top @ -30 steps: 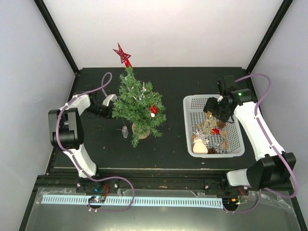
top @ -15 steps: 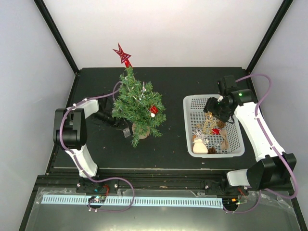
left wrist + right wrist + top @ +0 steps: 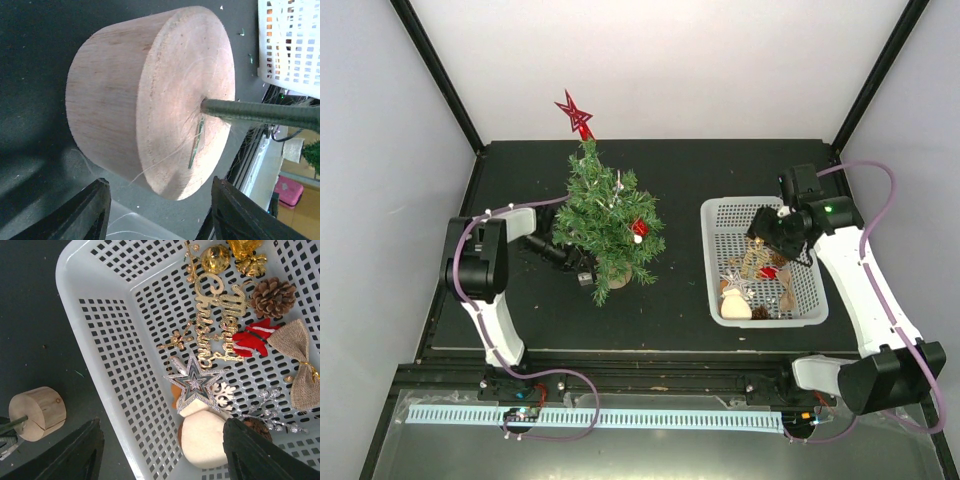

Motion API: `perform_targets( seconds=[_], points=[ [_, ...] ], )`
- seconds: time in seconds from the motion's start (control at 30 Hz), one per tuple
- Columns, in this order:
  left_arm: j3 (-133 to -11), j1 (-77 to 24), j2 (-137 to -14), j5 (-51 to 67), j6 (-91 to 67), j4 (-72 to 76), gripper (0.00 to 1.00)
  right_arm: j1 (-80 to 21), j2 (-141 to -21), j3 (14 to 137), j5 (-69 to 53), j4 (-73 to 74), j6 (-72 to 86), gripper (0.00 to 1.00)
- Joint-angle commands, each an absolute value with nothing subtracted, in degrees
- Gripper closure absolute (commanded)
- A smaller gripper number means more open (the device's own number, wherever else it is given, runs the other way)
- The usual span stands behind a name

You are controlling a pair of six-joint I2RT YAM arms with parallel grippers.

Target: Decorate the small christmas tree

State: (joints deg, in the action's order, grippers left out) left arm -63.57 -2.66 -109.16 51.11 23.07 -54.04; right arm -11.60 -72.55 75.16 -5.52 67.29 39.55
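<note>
The small christmas tree (image 3: 608,215) stands upright just left of the table's middle on a round wooden base (image 3: 150,95). It carries a red star topper (image 3: 575,113) and a red ornament (image 3: 640,228). My left gripper (image 3: 582,268) is low beside that base. In the left wrist view this gripper (image 3: 160,210) is open, and the base lies just past its fingertips, with the green trunk (image 3: 260,111) running to the right. My right gripper (image 3: 780,235) hangs open over the white basket (image 3: 708,250), above a silver star (image 3: 194,382) and a cream figure (image 3: 202,437).
The basket (image 3: 95,325) also holds gold lettering (image 3: 220,320), a pinecone (image 3: 272,296), a red piece (image 3: 252,337), a burlap bow (image 3: 300,365) and a gold bell (image 3: 216,257). A clear pale piece (image 3: 125,225) lies low between my left fingers. Walls enclose the table on three sides.
My left arm has swung in from the tree's left side to its base, and its jaws have narrowed a little. The right gripper has shifted slightly right over the basket.
</note>
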Motion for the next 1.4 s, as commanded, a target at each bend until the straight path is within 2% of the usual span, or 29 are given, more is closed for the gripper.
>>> perform_targets(
  seconds=[0.0,0.2,0.53,1.37],
  points=[
    [-65.4,-3.6,-110.9,53.1,25.5,-56.3,0.47,-11.9,-70.6,73.5,-5.2,67.1,41.0,0.34],
    [-65.9,-4.8,-112.1,53.8,23.9,-54.9,0.56,-11.9,-68.8,72.3,-5.0,67.3,41.3,0.34],
    [-70.5,-6.4,-116.1,53.7,22.4,-54.3,0.64,-11.9,-68.1,72.3,-4.5,67.8,41.1,0.34],
    [-91.6,-7.5,-124.6,50.4,16.3,-51.8,0.64,-12.0,-69.9,71.9,-5.2,65.4,40.2,0.34]
  ],
)
